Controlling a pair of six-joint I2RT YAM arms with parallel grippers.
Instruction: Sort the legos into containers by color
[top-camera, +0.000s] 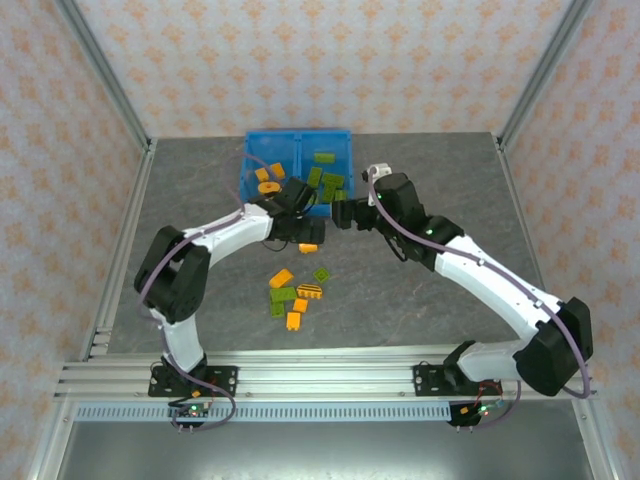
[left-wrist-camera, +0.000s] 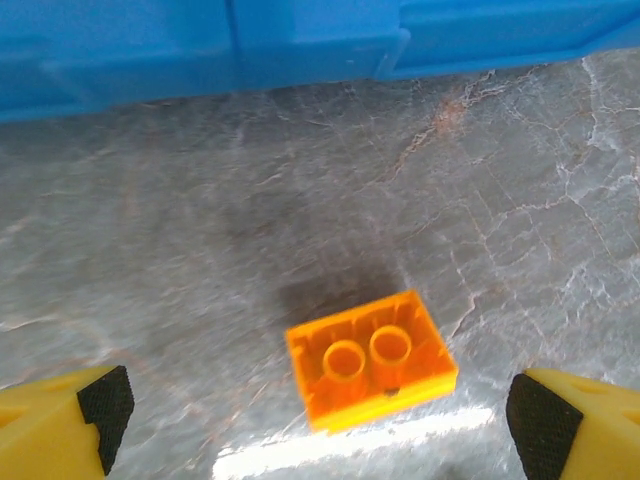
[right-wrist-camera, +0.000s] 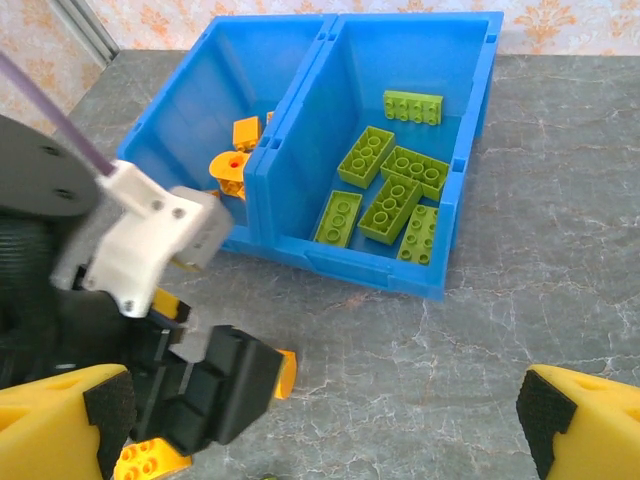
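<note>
The blue containers (top-camera: 298, 140) stand at the back middle, joined as one tray. The left bin (right-wrist-camera: 190, 120) holds orange legos (right-wrist-camera: 232, 165); the right bin (right-wrist-camera: 470, 90) holds several lime green legos (right-wrist-camera: 388, 185). One orange brick (left-wrist-camera: 370, 372) lies upside down on the table just in front of the tray, between my left gripper's (left-wrist-camera: 320, 425) open fingers (left-wrist-camera: 100, 410). My right gripper (right-wrist-camera: 325, 420) hangs open in front of the right bin with nothing in it. From above, my left gripper (top-camera: 303, 238) and right gripper (top-camera: 342, 213) are close together.
Several loose legos, orange (top-camera: 281, 277) and green (top-camera: 282, 295), lie mid-table nearer the arm bases. My left arm's wrist (right-wrist-camera: 190, 390) sits close to my right gripper's left finger (right-wrist-camera: 105, 410). The tray's front wall (left-wrist-camera: 300, 40) is right ahead of my left gripper.
</note>
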